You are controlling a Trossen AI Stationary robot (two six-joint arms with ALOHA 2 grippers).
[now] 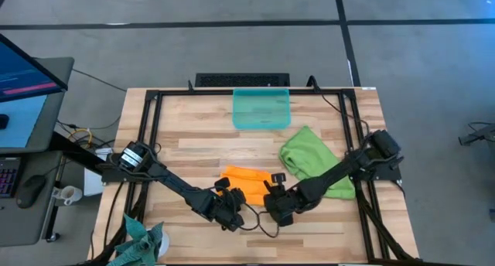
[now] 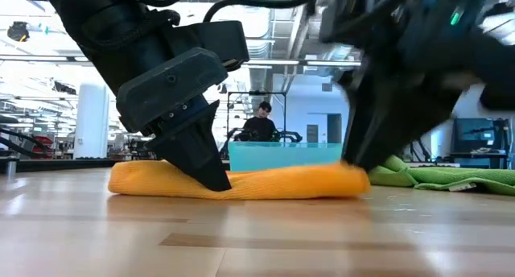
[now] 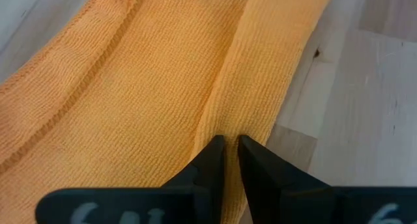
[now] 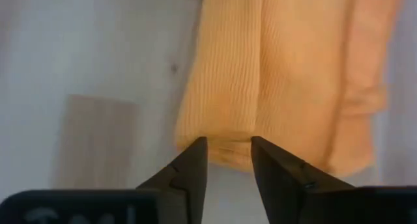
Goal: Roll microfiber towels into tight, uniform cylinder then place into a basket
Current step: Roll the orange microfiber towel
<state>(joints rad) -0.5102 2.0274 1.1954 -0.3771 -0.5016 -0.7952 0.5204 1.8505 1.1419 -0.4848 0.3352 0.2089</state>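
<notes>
Wooden planks are making up the surface [image 1: 193, 142], which is sitting inside a black frame on a grey floor. Near its front edge the orange towel [image 1: 246, 177] is lying as a low, partly rolled band. Both arms are reaching in over it from opposite sides.

The left hand [image 1: 232, 212] is pressing down at the towel's near edge; in the left wrist view its fingers [image 3: 212, 162] are standing nearly together, pinching a fold of orange cloth [image 3: 163, 87] between their tips. The right hand [image 1: 278, 204] is working at the towel's other end; in the right wrist view its fingers [image 4: 192, 162] are standing a narrow way apart, straddling the end of the orange roll [image 4: 260, 74], and whether they are gripping it I cannot tell.

The green towel [image 1: 309, 159] is lying crumpled just right of the orange one, partly under the right arm. The basket [image 1: 261, 110] is resting at the far middle of the surface, well apart from the orange towel but close to the green one.

In the low view a person [image 2: 261, 126] is sitting in the room beyond the basket.
</notes>
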